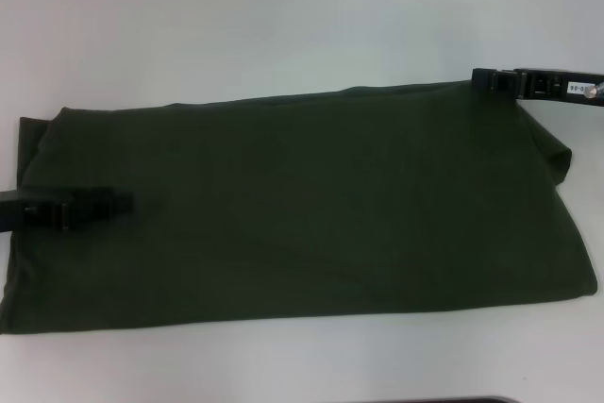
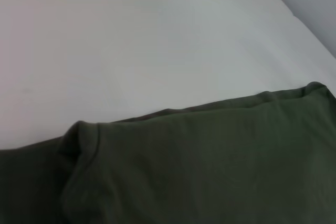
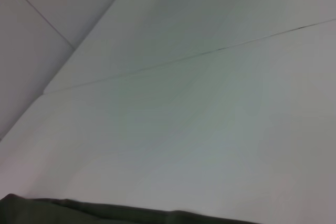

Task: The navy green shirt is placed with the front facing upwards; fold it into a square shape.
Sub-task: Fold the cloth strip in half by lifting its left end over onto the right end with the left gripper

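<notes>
Head view: left gripper (image 1: pixel 121 203) is reaching in at 9 o'clock over the navy green shirt (image 1: pixel 302 205); jaw opening unreadable. Right gripper (image 1: pixel 483 80) is sitting at the shirt's 2 o'clock corner, likewise unreadable. Shirt is lying folded lengthwise, plain side up, on the white table (image 1: pixel 283 16).

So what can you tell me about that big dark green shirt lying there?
The navy green shirt is a dark olive, soft-looking knit, already folded into a long band lying flat across the white table. Only plain fabric shows, with no print or tag visible. A layered edge peeks out at its left end, and its right end bunches slightly. The left gripper sits over its left end, the right gripper at its far right corner.
</notes>
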`<state>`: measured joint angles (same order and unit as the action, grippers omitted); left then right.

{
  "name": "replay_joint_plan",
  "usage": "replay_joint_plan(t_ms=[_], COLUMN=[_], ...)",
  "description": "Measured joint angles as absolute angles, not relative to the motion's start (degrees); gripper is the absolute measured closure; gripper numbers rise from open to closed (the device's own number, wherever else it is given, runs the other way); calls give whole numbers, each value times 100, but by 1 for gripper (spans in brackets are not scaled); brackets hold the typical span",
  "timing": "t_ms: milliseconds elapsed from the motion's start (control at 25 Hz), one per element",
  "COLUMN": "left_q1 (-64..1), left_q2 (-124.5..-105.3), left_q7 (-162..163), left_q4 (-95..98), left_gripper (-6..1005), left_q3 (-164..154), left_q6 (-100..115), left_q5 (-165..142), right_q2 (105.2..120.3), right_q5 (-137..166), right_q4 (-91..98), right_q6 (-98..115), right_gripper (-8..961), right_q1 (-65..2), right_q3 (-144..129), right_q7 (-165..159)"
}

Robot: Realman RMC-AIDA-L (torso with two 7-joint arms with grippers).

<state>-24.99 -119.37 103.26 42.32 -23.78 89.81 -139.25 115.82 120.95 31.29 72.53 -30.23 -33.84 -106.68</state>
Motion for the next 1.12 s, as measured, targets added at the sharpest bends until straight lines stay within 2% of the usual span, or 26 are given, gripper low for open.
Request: replay_joint_plan(t_ms=[520,840,1120], left_q1=[-2540,-2530,-2537], left_q2=[-11912,-11982,-12070], left_q7=[10240,10217,10215], left_q4=[4380,4277,4272], left_gripper=[558,558,558], left_q3=[-2303,-2276,-2276], left_q6=[9824,9401,8996], left_q5=[-13081,-12511,-12337], right_q2=[11649,11940,11999], right_q5=[12094,12096,12078], right_q4=[3054,2901,2136], right_q6=[7904,8115,8074], right_gripper=[933,933,933], right_q1=[-3054,-3205,-3651], right_q3=[-3440,-4246,-4653], right_q7=[-9913,-9137,-8568])
